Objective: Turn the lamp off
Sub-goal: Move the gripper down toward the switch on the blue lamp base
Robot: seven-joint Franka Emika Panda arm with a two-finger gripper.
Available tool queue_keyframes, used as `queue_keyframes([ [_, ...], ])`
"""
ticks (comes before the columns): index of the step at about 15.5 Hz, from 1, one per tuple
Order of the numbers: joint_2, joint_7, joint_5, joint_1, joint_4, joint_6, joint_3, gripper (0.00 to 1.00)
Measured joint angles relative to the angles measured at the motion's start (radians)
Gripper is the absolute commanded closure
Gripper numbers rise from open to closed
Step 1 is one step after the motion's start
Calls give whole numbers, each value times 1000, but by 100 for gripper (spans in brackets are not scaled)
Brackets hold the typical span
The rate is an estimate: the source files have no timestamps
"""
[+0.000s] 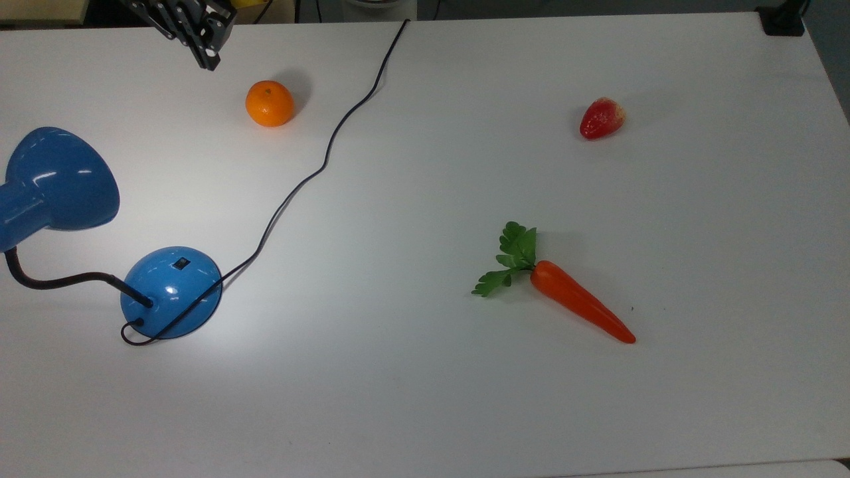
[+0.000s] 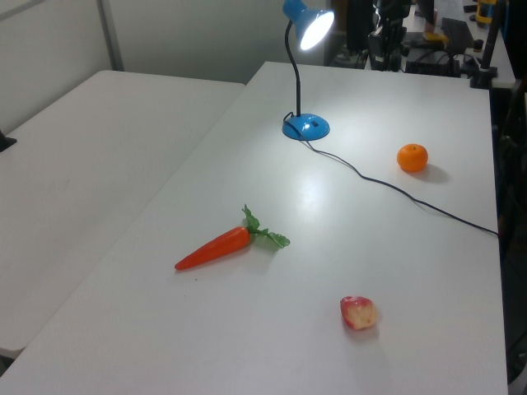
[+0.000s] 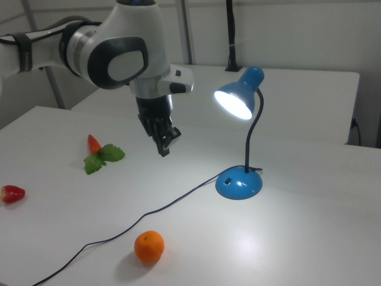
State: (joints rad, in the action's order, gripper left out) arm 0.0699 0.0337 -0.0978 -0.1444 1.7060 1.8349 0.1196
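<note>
The blue lamp's shade [image 1: 60,179] hangs at the top view's left edge, with its round base [image 1: 171,292] and small black switch [image 1: 180,263] below it. A black neck [image 1: 53,282] joins them. The lamp is lit: its shade [image 3: 238,98] glows over the base [image 3: 238,183] in the right view, and the bulb [image 2: 315,27] shines in the left view. My gripper [image 1: 210,64] hovers at the top view's upper left, far from the base and left of the orange. It hangs above the table [image 3: 164,149], slightly open and holding nothing.
The lamp's black cord [image 1: 319,169] runs from the base to the table's far edge. An orange [image 1: 269,103] lies next to the gripper, a strawberry [image 1: 601,118] at the top view's upper right, and a carrot [image 1: 578,305] right of centre. The white table [image 1: 425,398] bears them all.
</note>
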Motion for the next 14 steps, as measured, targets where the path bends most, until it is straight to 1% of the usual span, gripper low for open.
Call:
queue_keyframes([
  [4,47,48,-4,-6,5,113,0,89],
  [9,98,70,-5,-25,43,284,1,89],
  [14,196,151,-5,-20,52,475,0,89],
])
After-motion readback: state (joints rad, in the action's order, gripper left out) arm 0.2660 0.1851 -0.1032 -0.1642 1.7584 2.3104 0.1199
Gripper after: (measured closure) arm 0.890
